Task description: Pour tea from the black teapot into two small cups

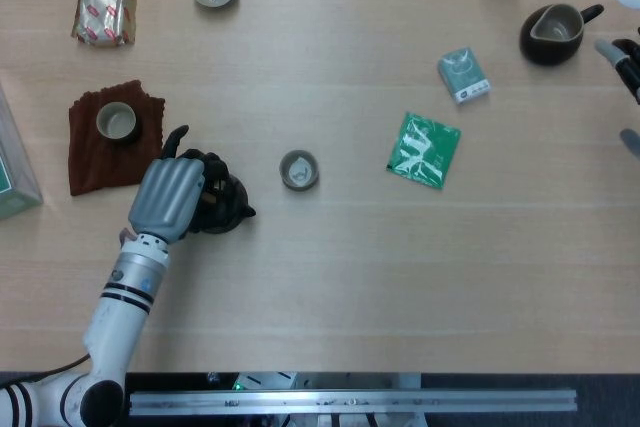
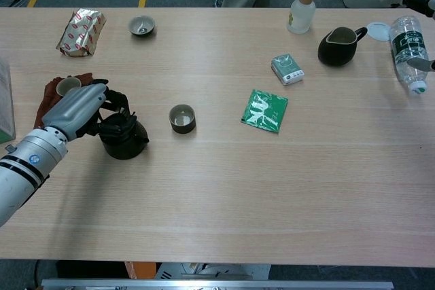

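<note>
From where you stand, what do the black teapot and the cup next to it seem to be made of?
The black teapot looks like dark glazed ceramic or cast iron: its rounded body carries a dull sheen. The cup looks like glazed stoneware, grey-green and thick-walled, with a pale inside. The look leaves both open.

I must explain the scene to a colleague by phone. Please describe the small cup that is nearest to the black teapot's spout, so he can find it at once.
Start at the left robot hand, which is on the black teapot at the left side of the table. Just right of the teapot stands a small cup, alone on bare wood. The other two small cups differ: one sits on a brown cloth, one stands at the far edge.
</note>
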Robot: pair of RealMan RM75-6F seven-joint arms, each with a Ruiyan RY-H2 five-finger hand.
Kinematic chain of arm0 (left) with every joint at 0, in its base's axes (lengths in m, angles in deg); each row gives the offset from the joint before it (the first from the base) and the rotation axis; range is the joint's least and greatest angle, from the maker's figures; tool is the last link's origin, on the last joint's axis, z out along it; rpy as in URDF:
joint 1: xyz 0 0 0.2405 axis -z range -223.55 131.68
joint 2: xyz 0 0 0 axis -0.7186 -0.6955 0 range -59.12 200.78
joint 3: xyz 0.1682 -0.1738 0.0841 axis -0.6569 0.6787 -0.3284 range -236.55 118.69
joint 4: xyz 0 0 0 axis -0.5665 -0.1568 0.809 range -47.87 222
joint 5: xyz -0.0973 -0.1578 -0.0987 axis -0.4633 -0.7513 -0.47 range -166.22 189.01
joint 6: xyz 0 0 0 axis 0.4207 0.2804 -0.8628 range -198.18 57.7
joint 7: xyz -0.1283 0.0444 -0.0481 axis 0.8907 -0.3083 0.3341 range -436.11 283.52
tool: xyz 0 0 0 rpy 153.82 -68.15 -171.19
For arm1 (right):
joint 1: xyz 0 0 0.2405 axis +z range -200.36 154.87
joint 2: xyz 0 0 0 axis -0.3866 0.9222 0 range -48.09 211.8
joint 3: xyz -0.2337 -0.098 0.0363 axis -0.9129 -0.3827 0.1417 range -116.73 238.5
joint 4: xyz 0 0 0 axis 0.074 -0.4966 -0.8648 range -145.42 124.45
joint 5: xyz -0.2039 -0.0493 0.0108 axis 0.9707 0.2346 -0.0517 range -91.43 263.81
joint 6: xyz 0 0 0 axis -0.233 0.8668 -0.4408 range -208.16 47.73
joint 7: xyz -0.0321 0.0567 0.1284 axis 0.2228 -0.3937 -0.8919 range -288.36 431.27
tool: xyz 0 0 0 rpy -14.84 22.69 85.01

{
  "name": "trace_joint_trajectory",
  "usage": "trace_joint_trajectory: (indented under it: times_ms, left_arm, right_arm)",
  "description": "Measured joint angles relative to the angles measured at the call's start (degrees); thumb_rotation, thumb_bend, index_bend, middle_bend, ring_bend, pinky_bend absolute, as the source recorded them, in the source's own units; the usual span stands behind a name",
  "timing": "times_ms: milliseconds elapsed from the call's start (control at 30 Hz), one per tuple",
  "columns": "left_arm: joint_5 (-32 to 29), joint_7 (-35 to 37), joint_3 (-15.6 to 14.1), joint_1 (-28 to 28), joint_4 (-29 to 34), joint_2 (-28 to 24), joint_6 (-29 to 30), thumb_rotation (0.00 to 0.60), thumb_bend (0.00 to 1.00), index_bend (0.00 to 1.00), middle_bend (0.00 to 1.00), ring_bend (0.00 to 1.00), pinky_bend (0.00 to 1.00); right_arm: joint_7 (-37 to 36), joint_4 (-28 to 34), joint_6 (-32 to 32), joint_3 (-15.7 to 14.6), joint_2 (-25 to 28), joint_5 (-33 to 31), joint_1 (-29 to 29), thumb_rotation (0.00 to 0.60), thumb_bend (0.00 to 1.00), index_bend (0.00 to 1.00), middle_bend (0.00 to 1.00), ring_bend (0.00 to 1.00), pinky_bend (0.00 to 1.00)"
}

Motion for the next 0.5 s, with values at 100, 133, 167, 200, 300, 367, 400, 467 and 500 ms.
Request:
trace_joint_trajectory:
  times_ms: [100, 133, 167, 200, 300, 367, 400, 467, 500]
  left_arm:
    - [0.02, -0.26, -0.05, 0.07, 0.61, -0.45, -0.04, 0.375, 0.39, 0.38, 0.39, 0.27, 0.04]
    - [-0.08, -0.43, -0.09, 0.10, 0.96, -0.70, -0.15, 0.370, 0.39, 0.36, 0.37, 0.25, 0.04]
    - [-0.18, -0.56, -0.12, 0.14, 1.27, -0.91, -0.27, 0.368, 0.39, 0.34, 0.35, 0.23, 0.04]
    - [-0.29, -0.70, -0.15, 0.19, 1.59, -1.14, -0.41, 0.367, 0.39, 0.31, 0.33, 0.20, 0.04]
    - [-0.44, -0.84, -0.18, 0.39, 2.51, -1.79, -0.78, 0.365, 0.39, 0.24, 0.26, 0.14, 0.04]
    - [-0.28, -0.46, -0.16, 0.47, 2.77, -1.96, -0.83, 0.365, 0.39, 0.21, 0.24, 0.12, 0.04]
    - [-0.14, -0.28, -0.14, 0.50, 2.89, -2.04, -0.83, 0.365, 0.39, 0.21, 0.23, 0.12, 0.04]
    - [0.34, 0.15, -0.10, 0.55, 3.14, -2.23, -0.70, 0.375, 0.39, 0.20, 0.22, 0.12, 0.04]
    - [0.59, 0.37, -0.08, 0.57, 3.27, -2.33, -0.60, 0.389, 0.39, 0.20, 0.22, 0.12, 0.04]
  right_arm:
    - [-0.03, 0.02, -0.02, 0.03, 0.02, -0.05, 0.05, 0.600, 0.24, 0.09, 0.16, 0.03, 0.10]
    - [-0.05, 0.01, -0.03, 0.05, 0.01, -0.08, 0.06, 0.600, 0.24, 0.09, 0.16, 0.03, 0.10]
    - [-0.07, 0.00, -0.03, 0.05, 0.01, -0.09, 0.07, 0.600, 0.24, 0.09, 0.16, 0.03, 0.10]
    - [-0.08, 0.00, -0.04, 0.06, 0.01, -0.11, 0.08, 0.600, 0.24, 0.09, 0.16, 0.03, 0.10]
    - [-0.14, 0.03, -0.01, 0.03, 0.02, -0.09, 0.06, 0.600, 0.24, 0.09, 0.16, 0.03, 0.10]
    - [-0.17, 0.04, 0.03, 0.03, 0.06, -0.08, 0.05, 0.600, 0.24, 0.09, 0.16, 0.03, 0.10]
    - [-0.20, 0.06, 0.08, 0.03, 0.09, -0.08, 0.03, 0.600, 0.24, 0.09, 0.16, 0.03, 0.10]
    - [-0.36, 0.07, 0.23, 0.05, 0.18, -0.09, -0.07, 0.600, 0.24, 0.09, 0.16, 0.03, 0.10]
    - [-0.47, 0.08, 0.31, 0.05, 0.21, -0.09, -0.12, 0.600, 0.24, 0.09, 0.16, 0.03, 0.10]
